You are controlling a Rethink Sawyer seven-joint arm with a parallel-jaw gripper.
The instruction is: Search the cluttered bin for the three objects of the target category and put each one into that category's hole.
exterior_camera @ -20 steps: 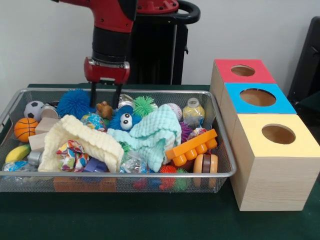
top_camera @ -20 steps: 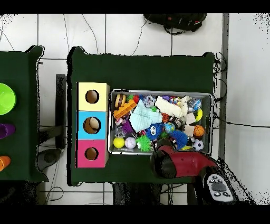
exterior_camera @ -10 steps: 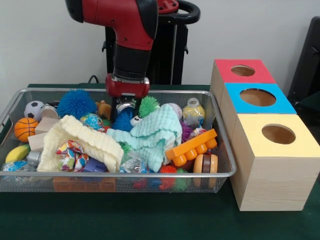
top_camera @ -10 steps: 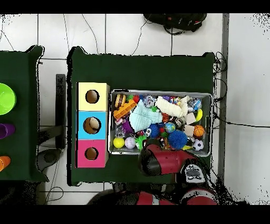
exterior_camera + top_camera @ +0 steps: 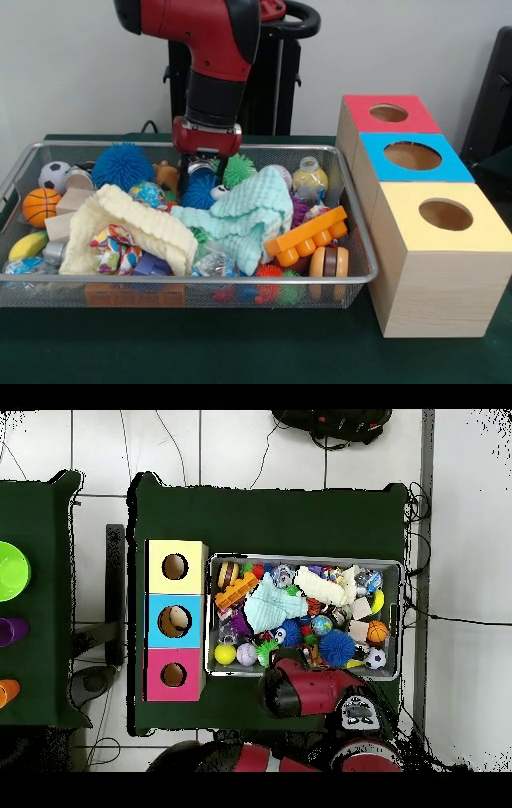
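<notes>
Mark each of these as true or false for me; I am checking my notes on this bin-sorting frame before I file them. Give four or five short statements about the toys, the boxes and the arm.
1. The tan plush animal lies in the wire bin, left of the gripper in the front view. True.
2. The red-topped box stands nearest the front camera. False: the yellow-topped box is nearest, and the red one is farthest.
3. The gripper holds the orange toothed block. False: that block lies apart from it, by the bin's right end.
4. The mint knitted cloth lies in the bin's middle. True.
5. The blue spiky ball sits on the table outside the bin. False: it is inside the bin.
</notes>
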